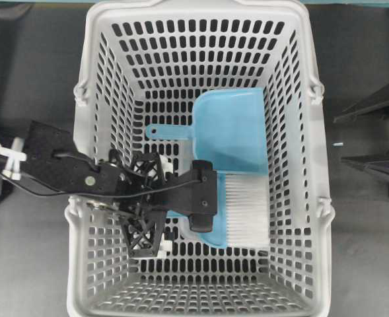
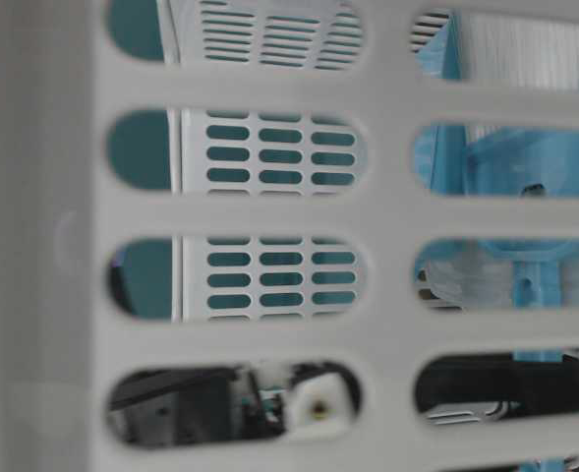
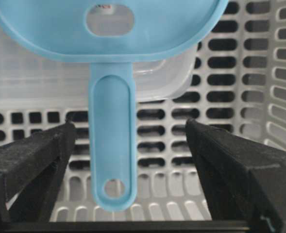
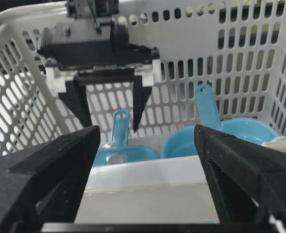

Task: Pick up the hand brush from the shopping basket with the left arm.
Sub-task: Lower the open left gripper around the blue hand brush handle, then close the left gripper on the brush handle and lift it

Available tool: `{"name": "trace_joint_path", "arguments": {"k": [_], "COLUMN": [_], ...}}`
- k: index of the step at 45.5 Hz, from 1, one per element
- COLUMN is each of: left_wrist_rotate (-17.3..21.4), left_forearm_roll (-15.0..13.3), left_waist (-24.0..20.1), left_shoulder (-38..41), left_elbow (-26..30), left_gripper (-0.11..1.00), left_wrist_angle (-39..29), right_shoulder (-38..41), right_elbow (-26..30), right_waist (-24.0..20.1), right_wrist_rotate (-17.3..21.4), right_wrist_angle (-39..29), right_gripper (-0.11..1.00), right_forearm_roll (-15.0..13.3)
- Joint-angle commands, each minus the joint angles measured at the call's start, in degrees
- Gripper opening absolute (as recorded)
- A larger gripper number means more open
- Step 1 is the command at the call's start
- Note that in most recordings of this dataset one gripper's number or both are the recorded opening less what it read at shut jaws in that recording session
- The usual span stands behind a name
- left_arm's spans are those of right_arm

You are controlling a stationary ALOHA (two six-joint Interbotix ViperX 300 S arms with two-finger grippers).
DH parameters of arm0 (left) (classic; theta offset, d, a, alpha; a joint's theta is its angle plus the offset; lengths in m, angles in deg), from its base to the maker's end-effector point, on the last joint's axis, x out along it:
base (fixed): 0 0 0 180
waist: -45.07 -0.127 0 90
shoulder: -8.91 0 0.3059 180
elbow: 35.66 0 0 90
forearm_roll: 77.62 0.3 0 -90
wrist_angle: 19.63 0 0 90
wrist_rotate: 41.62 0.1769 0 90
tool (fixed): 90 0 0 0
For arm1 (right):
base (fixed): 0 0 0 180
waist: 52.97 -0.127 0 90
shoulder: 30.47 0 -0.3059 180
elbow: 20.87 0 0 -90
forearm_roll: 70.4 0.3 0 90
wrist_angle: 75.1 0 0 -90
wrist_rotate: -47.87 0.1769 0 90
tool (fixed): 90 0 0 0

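Observation:
The hand brush (image 1: 247, 211) lies on a clear plastic container in the shopping basket (image 1: 98, 72), white bristles to the right, its slim handle hidden under the left arm. My left gripper (image 1: 144, 206) points down over that handle and is open. In the left wrist view the handle (image 3: 111, 145), hole at its end, lies between the two fingers of the gripper (image 3: 130, 125) with gaps on both sides. The right wrist view shows the left gripper (image 4: 111, 125) straddling the handle (image 4: 120, 126). My right gripper (image 4: 146, 128) is open and empty, the basket's near wall in front of it.
The light blue dustpan (image 1: 230, 129) lies just behind the brush, its handle pointing left; it also shows in the right wrist view (image 4: 220, 136). The basket's slotted walls (image 4: 230, 63) rise on all sides. The table-level view looks through a wall (image 2: 387, 216).

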Motion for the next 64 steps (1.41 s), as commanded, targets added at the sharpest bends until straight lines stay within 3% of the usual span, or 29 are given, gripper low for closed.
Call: {"name": "trace_joint_path", "arguments": {"k": [1, 19, 23, 27, 34, 64], "left_wrist_rotate": [-0.1, 0.4, 0.4, 0.3, 0.5, 0.6], "left_forearm_roll": [0.2, 0.2, 0.2, 0.2, 0.2, 0.3], "left_waist": [0.1, -0.2, -0.1, -0.1, 0.0, -1.9], "left_shoulder": [0.5, 2.6, 2.5, 1.7, -1.1, -17.8], "left_elbow": [0.0, -0.9, -0.6, -0.5, -0.5, 7.1], "left_gripper": [0.91, 0.9, 0.86, 0.68, 0.25, 0.26], "left_wrist_angle": [0.2, 1.1, 1.2, 1.2, 1.2, 1.2], "right_shoulder": [0.3, 0.3, 0.2, 0.2, 0.3, -1.8], "right_elbow": [1.0, 0.2, 0.0, -0.1, -0.4, -1.9], "right_waist": [-0.2, -0.1, -0.1, -0.1, -0.1, -0.1], "right_wrist_rotate": [0.0, 0.1, 0.1, 0.2, 0.2, 0.4], "right_wrist_angle": [0.3, 0.3, 0.4, 0.4, 0.5, 0.7], "right_gripper": [0.75, 0.75, 0.75, 0.75, 0.75, 0.74], "right_forearm_roll": [0.1, 0.1, 0.2, 0.1, 0.2, 0.2]}}
